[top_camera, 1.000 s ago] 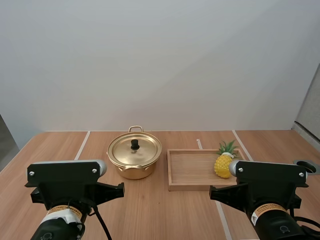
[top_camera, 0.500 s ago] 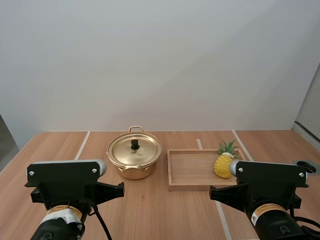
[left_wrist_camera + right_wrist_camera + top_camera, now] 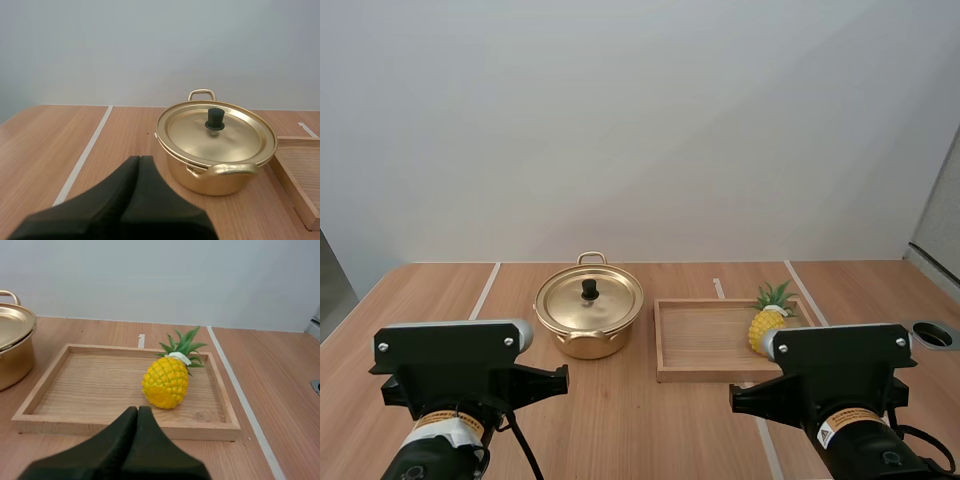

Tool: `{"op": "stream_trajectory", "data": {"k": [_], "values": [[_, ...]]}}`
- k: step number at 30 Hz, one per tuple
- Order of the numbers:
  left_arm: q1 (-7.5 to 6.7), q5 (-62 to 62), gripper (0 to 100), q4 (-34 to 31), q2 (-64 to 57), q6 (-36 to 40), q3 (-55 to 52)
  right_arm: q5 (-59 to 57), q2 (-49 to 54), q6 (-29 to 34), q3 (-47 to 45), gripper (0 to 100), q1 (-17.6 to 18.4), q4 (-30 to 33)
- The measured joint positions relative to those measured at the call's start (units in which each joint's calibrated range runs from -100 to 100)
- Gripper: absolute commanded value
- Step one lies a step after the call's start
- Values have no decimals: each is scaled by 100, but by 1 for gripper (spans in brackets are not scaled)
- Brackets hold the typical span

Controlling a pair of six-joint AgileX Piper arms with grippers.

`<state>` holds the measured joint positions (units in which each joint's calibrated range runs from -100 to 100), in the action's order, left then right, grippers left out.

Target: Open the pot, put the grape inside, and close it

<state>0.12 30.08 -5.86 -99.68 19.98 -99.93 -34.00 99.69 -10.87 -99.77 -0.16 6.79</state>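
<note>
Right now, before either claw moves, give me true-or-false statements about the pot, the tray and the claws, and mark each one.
1. The lid sits on the pot. True.
2. A pineapple lies in the wooden tray. True.
3. The left claw is shut on nothing. True.
4. A bunch of grapes lies in the tray. False: the fruit there is the pineapple.
5. The right claw grips the pineapple. False: it is shut on nothing, fingers together.
6. The pot stands in the tray. False: it stands on the table, beside the tray.
</note>
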Motion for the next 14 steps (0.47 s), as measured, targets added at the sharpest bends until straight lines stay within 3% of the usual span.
{"op": "stream_trajectory", "data": {"k": [4,14], "values": [[0,0,0,0,0,0,0,0,0,-367,0,0,0,-259],[0,0,0,0,0,0,0,0,0,-454,0,0,0,-309]]}}
